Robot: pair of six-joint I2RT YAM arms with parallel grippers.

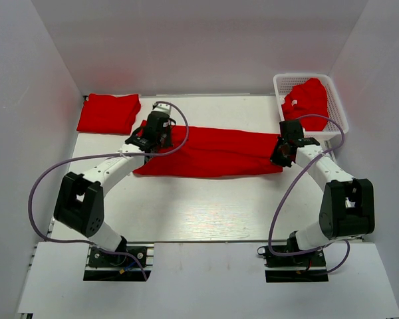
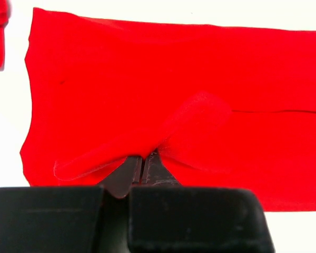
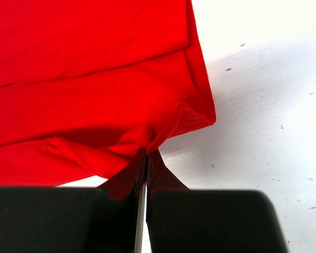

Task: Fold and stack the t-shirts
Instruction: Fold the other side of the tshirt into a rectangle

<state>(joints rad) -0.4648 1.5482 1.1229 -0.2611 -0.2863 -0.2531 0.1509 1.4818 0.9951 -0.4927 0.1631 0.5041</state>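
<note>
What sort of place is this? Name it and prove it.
Probably a robot lab cell: white walls box in the table, two arms are bolted at its edge, handling identical red shirts.

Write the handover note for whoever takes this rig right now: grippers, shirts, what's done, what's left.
Left gripper: shut on the left end of the long shirt.
Right gripper: shut on its right end.
That shirt lies across the table, folded lengthwise into a band.
Done: a folded shirt sits at the far-left corner.
Left: fold the band across and probably stack it there. Then do the crumpled shirt in the basket.
</note>
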